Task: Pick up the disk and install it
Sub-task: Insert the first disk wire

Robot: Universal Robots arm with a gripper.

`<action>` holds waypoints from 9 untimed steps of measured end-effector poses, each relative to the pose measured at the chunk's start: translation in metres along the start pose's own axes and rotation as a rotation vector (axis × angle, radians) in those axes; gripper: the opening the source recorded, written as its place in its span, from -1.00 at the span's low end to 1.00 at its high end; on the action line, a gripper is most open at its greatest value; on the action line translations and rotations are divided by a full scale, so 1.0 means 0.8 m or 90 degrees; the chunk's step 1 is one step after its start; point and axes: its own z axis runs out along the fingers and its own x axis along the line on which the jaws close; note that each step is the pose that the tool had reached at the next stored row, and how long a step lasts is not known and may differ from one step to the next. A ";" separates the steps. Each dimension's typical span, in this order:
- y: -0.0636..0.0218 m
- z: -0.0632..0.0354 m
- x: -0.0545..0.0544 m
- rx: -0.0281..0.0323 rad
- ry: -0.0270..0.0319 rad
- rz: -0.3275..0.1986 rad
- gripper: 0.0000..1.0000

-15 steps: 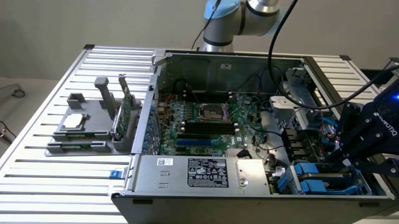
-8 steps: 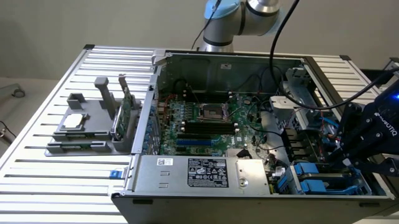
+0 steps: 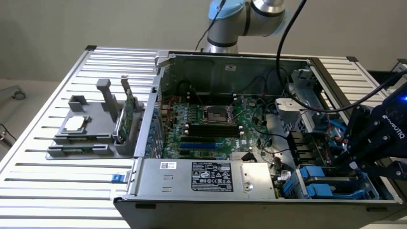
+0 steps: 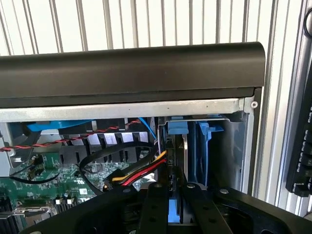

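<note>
The black gripper [image 4: 169, 204] sits closest in the wrist view, its fingers [image 4: 152, 209] clenched narrowly on a blue-edged piece that looks to be the disk [image 4: 174, 214], though little of it shows. It hangs just above the blue drive bay [image 4: 195, 146] at the corner of the open computer case [image 3: 210, 191], tight beside the case wall. Red and yellow cables [image 4: 141, 173] run close by. On the slatted bench [image 3: 57, 186] a grey fixture [image 3: 89, 129] holds a chip and a green card.

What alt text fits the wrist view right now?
The claw, nearly closed, grips the blue-framed disk edge-on above the drive bay of an open computer case, beside a green motherboard.
</note>
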 end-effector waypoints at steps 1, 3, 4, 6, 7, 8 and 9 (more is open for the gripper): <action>0.000 0.000 0.000 0.0004 0.0004 0.002 -0.67; 0.000 0.000 0.000 0.0013 0.0010 0.007 -0.67; 0.000 0.000 0.000 0.0019 0.0014 0.010 -0.67; 0.001 0.001 0.000 0.0031 0.0022 0.014 -0.67; 0.001 0.001 0.000 0.0037 0.0026 0.017 -0.67; 0.001 0.001 0.000 0.0043 0.0029 0.019 -0.67; 0.001 0.001 0.000 0.0048 0.0031 0.021 -0.67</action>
